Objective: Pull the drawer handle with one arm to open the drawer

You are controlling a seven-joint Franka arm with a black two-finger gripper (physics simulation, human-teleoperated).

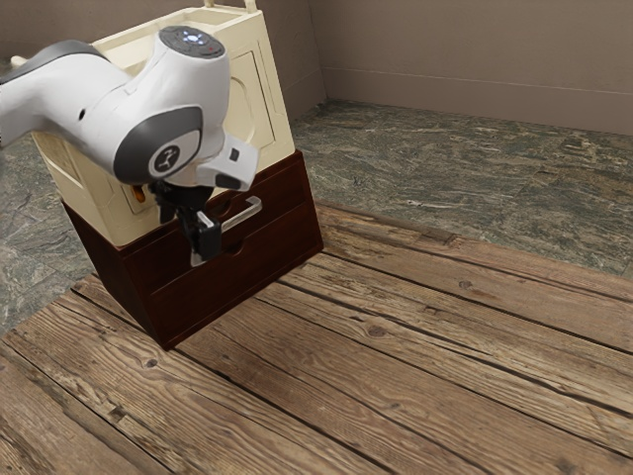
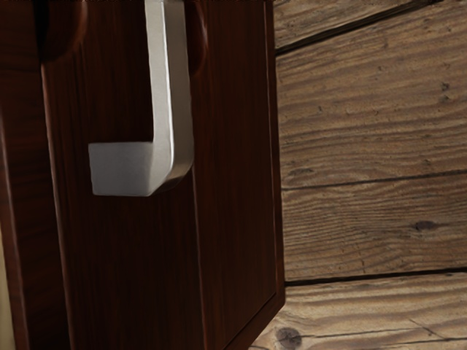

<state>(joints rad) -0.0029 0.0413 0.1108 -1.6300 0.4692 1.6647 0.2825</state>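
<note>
Reach in with one arm (image 1: 178, 94) from the exterior view's left, with one black gripper (image 1: 203, 242) close by one pale handle (image 1: 243, 215). Can't tell whether clenched, released or grasping. Find that single handle on the upper of two dark brown drawer fronts (image 1: 283, 199), and count two scooped notches (image 2: 62, 33). See one cream cabinet section (image 1: 272, 119) atop one dark base (image 1: 119, 272), on one plank table (image 1: 425, 346).
</note>
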